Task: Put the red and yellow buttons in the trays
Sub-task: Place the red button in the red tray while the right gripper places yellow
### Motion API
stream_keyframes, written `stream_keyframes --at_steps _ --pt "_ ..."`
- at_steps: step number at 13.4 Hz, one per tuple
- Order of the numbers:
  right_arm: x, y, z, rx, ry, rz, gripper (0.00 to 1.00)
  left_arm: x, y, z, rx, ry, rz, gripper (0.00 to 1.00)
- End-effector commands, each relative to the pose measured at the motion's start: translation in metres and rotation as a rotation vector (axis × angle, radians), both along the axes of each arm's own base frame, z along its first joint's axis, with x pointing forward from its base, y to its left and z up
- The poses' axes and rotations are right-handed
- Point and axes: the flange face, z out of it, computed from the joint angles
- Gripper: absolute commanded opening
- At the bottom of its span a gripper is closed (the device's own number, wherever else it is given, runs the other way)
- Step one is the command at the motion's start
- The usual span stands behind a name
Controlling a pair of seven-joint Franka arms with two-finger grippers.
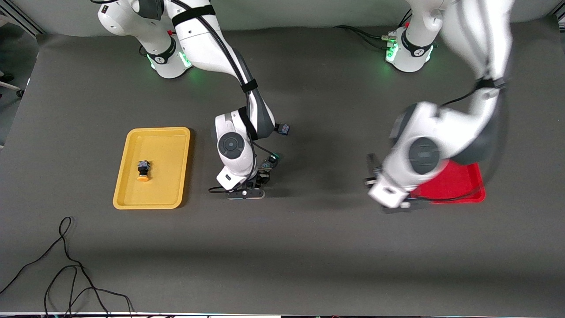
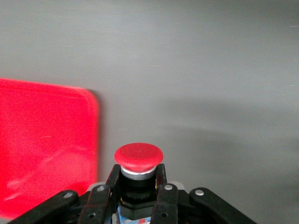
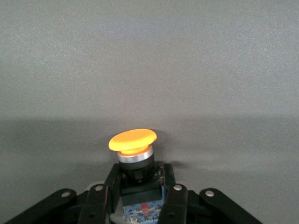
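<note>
Pinching a red-capped button (image 2: 138, 158) by its dark body, the jaws of the left gripper (image 2: 136, 196) hold it cap-forward over bare surface just beside a rounded corner of the red tray (image 2: 46, 140); in the front view that gripper (image 1: 390, 198) hangs at the tray's edge toward the middle of the surface, the arm blurred and covering most of the red tray (image 1: 472, 187), so whether anything lies in it cannot be told. The jaws of the right gripper (image 3: 140, 196) pinch a yellow-capped button (image 3: 133, 140) the same way, with nothing but grey surface around it — from the front this gripper (image 1: 251, 187) is over the middle of the surface, near the yellow tray (image 1: 128, 194) but apart from its long edge. One yellow-capped button (image 1: 143, 171) already lies in that tray, on its side. The step in hand looks like the carry for the left arm, while the right has only just gripped its button down at the table, neither yet above its tray. Next, each should probably travel sideways until its button clears the raised rim — the left has only a short way to go, the right must lift first and go farther — then lower and spread its jaws.
</note>
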Motion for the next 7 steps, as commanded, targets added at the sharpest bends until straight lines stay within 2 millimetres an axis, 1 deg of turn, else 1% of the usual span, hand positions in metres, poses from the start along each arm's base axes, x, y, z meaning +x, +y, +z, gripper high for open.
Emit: stream_keyframes --at_steps 1,2,3,4,5,7 --pt "0.01 -0.009 0.018 0.039 -0.006 -0.008 0.27 -0.047 0.091 -0.016 -0.008 0.012 -0.071 0.0" --pt "0.01 -0.009 0.034 0.044 0.032 -0.005 0.27 -0.066 0.122 -0.03 -0.017 -0.018 -0.109 0.0" --pt "0.016 -0.018 0.061 0.052 0.055 -0.017 0.27 -0.08 0.158 -0.05 -0.022 -0.038 -0.119 0.0" --pt "0.019 -0.022 0.088 0.068 0.073 -0.026 0.27 -0.091 0.185 -0.068 -0.03 -0.049 -0.144 0.0" --pt "0.021 -0.027 0.109 0.083 0.094 -0.039 0.27 -0.102 0.203 -0.088 -0.037 -0.055 -0.15 0.0" --pt "0.023 -0.041 0.142 0.104 0.129 -0.057 0.27 -0.126 0.21 -0.124 -0.035 -0.07 -0.169 0.0"
